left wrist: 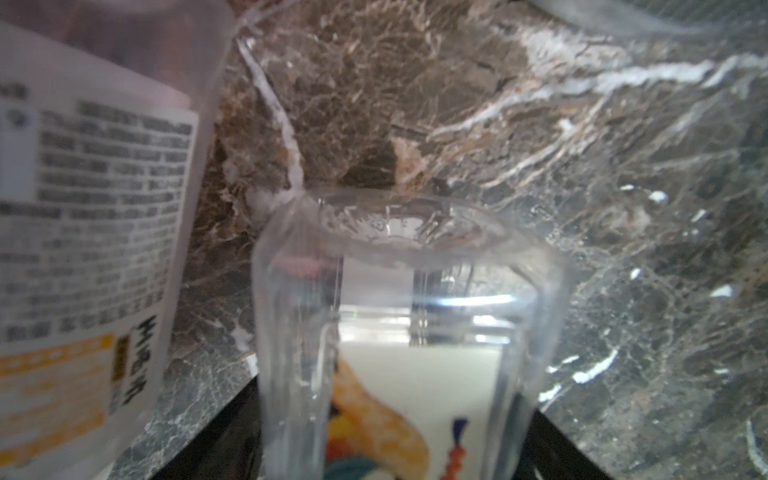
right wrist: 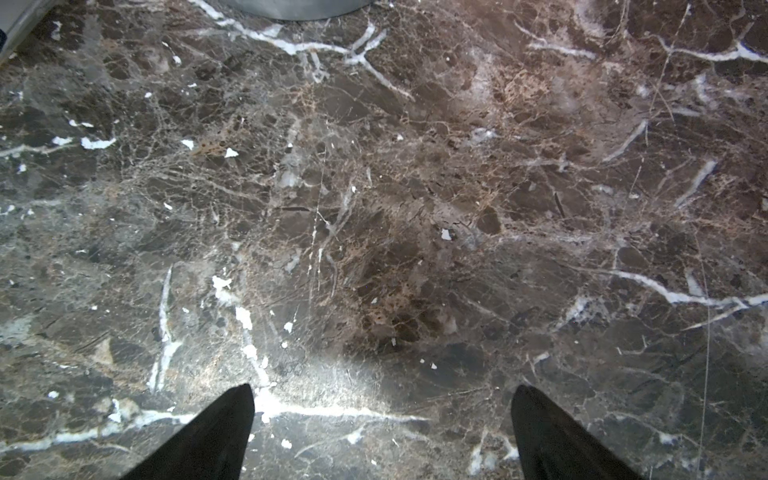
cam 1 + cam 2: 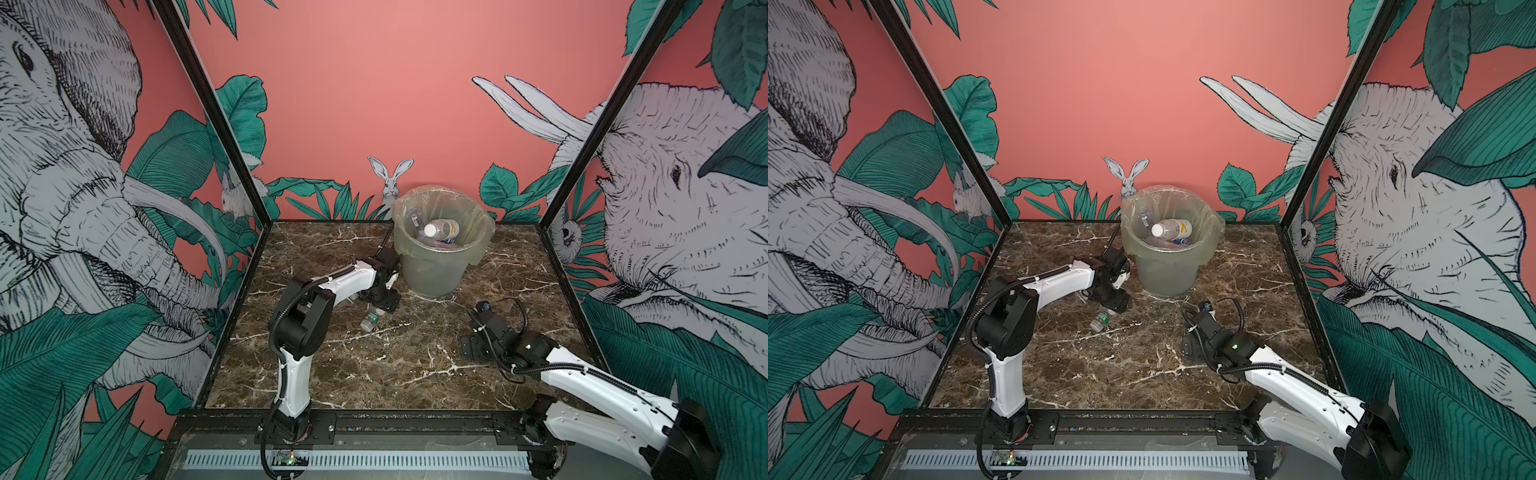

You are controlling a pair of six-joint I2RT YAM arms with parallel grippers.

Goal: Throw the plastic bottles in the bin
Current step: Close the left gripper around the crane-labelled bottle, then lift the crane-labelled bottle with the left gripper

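In the left wrist view a clear plastic bottle [image 1: 407, 332] with a white and orange label sits between the black fingers of my left gripper [image 1: 395, 415], its base pointing away; the fingers press on both its sides. A second bottle [image 1: 91, 249] with a white printed label lies beside it. In both top views the left gripper [image 3: 384, 301] [image 3: 1115, 301] is low over the table, left of the bin [image 3: 436, 270] [image 3: 1167, 274]. The green-and-clear near end of the bottle [image 3: 369, 321] [image 3: 1099, 321] it holds shows just in front of it. Several bottles [image 3: 442, 228] lie in the bin. My right gripper [image 2: 383, 388] [image 3: 473, 351] is open over bare marble.
The brown marble table [image 3: 395, 365] is walled by a black frame and printed panels on three sides. The bin stands at the back, near the rear wall. The right arm [image 3: 582, 374] stretches in from the front right corner.
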